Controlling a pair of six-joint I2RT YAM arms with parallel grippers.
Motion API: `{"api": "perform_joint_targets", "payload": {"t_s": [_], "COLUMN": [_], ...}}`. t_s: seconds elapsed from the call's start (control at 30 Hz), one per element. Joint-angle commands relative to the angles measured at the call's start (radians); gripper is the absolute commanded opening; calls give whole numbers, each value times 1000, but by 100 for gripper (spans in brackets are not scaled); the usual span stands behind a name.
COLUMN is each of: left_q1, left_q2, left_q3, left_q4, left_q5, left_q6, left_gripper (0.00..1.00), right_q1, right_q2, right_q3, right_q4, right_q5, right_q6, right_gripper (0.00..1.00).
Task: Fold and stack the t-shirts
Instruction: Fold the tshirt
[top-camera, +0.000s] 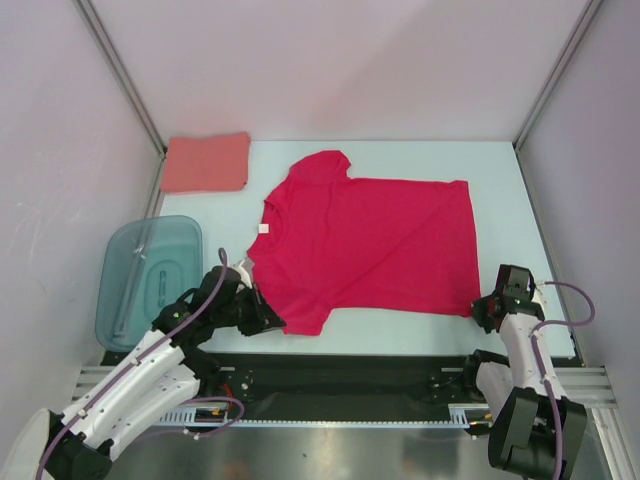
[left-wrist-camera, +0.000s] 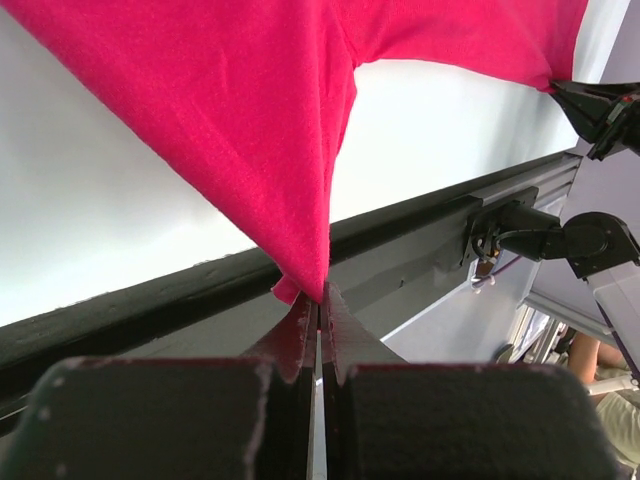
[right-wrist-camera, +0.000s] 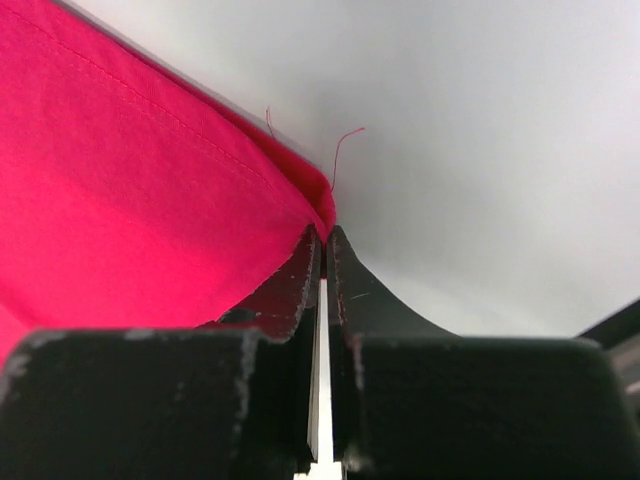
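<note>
The red t-shirt (top-camera: 375, 245) lies flat, its long axis along the surface's near edge. The left end effector (top-camera: 272, 320) pinches its near-left sleeve and the right end effector (top-camera: 479, 308) its near-right hem corner, so the cloth extends away from both.

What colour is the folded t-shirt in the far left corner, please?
Salmon-pink; the folded t-shirt shows best in the top external view.

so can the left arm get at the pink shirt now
Probably not: the left gripper is shut on the red shirt, and the pink shirt lies far back beyond the tub.
</note>
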Motion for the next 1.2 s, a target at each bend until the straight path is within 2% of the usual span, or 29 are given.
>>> {"api": "perform_joint_targets", "payload": {"t_s": [0.0, 0.33, 0.5, 0.7, 0.83, 1.17], "left_q1": [-6, -5, 12, 105, 219, 296], "left_q2": [-11, 43, 193, 375, 474, 658], "left_q3": [38, 141, 259, 409, 480, 638], "left_q4": [-4, -11, 14, 72, 103, 129], "left_q5": [7, -60, -106, -99, -67, -34], "left_q6": [8, -5, 16, 54, 82, 113], "left_gripper": [0, 0, 0, 0, 0, 0], "right_q1": [-4, -4, 4, 9, 7, 7], "right_q2": [-22, 55, 117, 245, 341, 464], "right_q3": [14, 89, 170, 256, 310, 399], "right_q4": [-81, -33, 2, 62, 95, 154], "right_q5": [35, 26, 31, 11, -12, -60], "right_q6": [-1, -83, -123, -159, -168, -211], "right_gripper": [0, 0, 0, 0, 0, 0]}}
